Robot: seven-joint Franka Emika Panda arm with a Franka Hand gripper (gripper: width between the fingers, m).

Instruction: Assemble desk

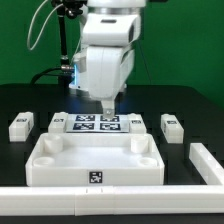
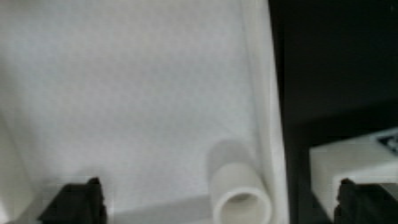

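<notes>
The white tray-like tabletop [image 1: 60, 160] lies on the black table in front of the arm, with a tag on its front wall. Small white block legs lie beyond it: one at the exterior view's far left [image 1: 20, 127], one at the right [image 1: 171, 126], and two [image 1: 58, 122] [image 1: 137, 122] beside the marker board. My gripper [image 1: 108, 106] hangs open and empty over the tabletop's far edge. In the wrist view the gripper [image 2: 219, 205] straddles a white tabletop surface [image 2: 143, 100] and a round socket [image 2: 240, 195]. One fingertip [image 2: 75, 200] is over white, the other [image 2: 365, 200] over a white leg.
The marker board [image 1: 90, 124] lies just behind the tabletop, under the gripper. A white border rail runs along the front [image 1: 100, 200] and at the exterior view's right [image 1: 205, 162]. A tagged white leg [image 2: 365, 148] shows beside the tabletop in the wrist view.
</notes>
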